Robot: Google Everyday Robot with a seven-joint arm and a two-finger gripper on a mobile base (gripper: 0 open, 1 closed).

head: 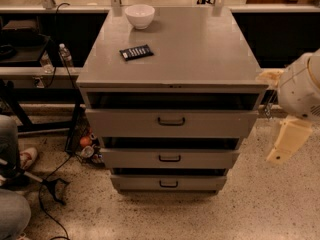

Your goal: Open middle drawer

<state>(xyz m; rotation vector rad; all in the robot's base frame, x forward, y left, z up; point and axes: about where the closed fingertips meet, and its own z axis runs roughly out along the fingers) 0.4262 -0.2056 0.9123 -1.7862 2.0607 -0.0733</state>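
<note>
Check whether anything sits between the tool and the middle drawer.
Nothing visible. The tool hangs off the right side of the cabinet, and only bare floor lies between it and the front of the middle drawer.
</note>
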